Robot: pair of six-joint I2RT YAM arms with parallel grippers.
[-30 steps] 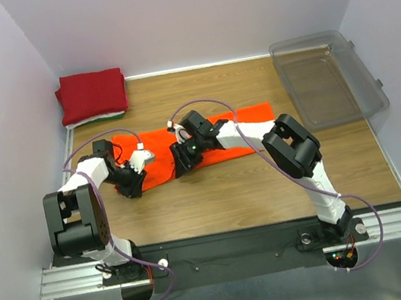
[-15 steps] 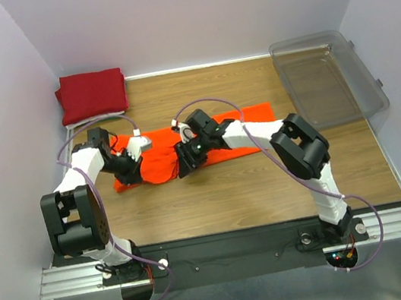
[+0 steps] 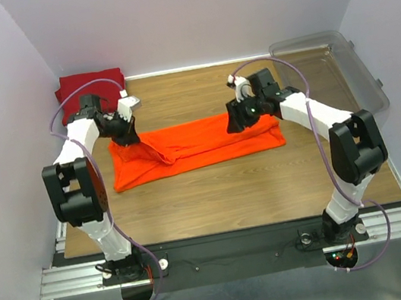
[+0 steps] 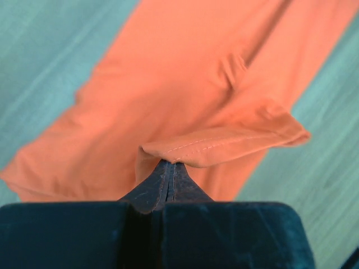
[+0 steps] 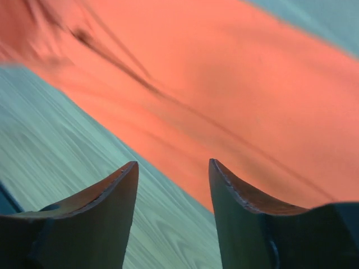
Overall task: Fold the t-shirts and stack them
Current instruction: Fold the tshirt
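**Inspector A:** Overhead view?
**Inspector B:** Left gripper (image 3: pixel 127 134) is clamped on the orange t-shirt (image 3: pixel 200 146) at its far-left corner. Right gripper (image 3: pixel 239 119) is above the far edge. Dark red t-shirt (image 3: pixel 66 89) lies beyond the left gripper.
**A:** Left wrist?
**B:** Jaws are pinched on a hem fold, with cloth spread ahead.
**A:** Right wrist?
**B:** Fingers are parted and hold nothing — orange cloth lies just ahead.

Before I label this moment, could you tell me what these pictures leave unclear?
- Top view: the left arm covers part of the red shirt; anything beneath it is hidden.
- Top view: the right gripper hides its own fingertips, so contact with the orange shirt is uncertain.
- Right wrist view: the shirt is blurred.
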